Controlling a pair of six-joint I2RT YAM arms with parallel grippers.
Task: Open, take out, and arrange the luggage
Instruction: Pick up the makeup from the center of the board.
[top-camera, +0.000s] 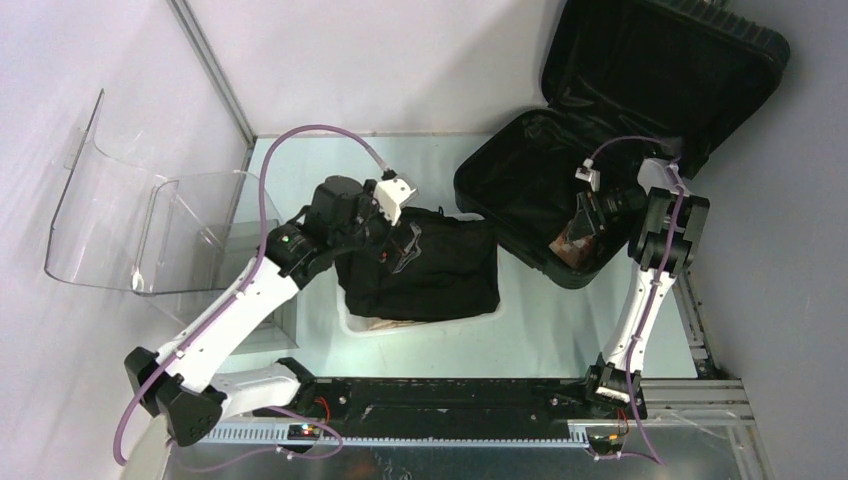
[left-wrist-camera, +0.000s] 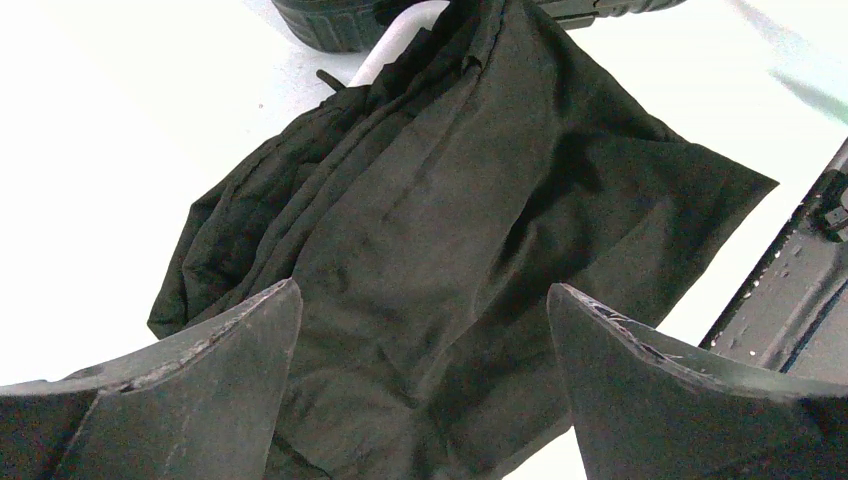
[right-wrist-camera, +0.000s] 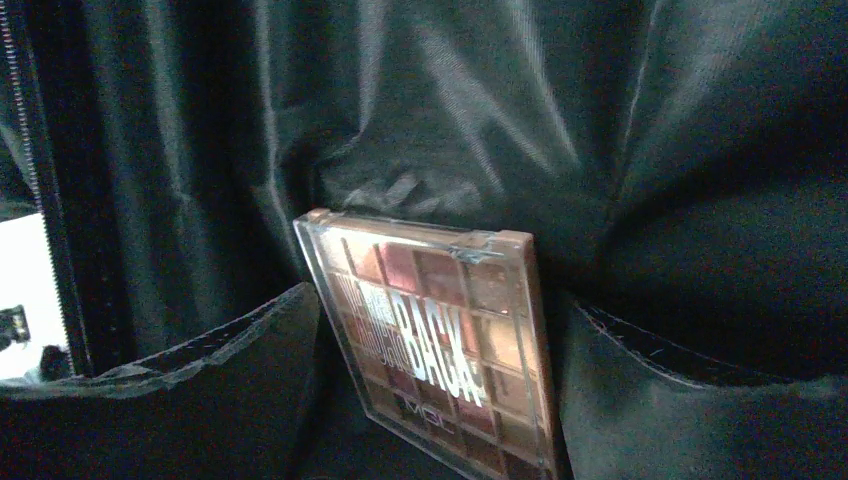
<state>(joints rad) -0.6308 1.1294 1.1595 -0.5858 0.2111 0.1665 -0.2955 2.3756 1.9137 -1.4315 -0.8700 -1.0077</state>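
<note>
Two arms are at work in the top view. The luggage (top-camera: 620, 110) sits at 1 o'clock on the counter (top-camera: 520, 340), lid thrown back and the black lining showing. The right gripper (top-camera: 585, 225) is inside its base, at the 5 o'clock edge, grasping a makeup palette (top-camera: 572, 245). The left gripper (top-camera: 405, 240) hangs over a black garment (top-camera: 430, 275) heaped on a white basket (top-camera: 350, 322) at centre.

Left wrist: the fingers are spread wide and released, with nothing between them. The garment lies rumpled below, running toward 12 o'clock.

Right wrist: the palette stands on edge between the fingers (right-wrist-camera: 250, 350), one against each side. The lining (right-wrist-camera: 650, 150) fills the view behind it.
</note>
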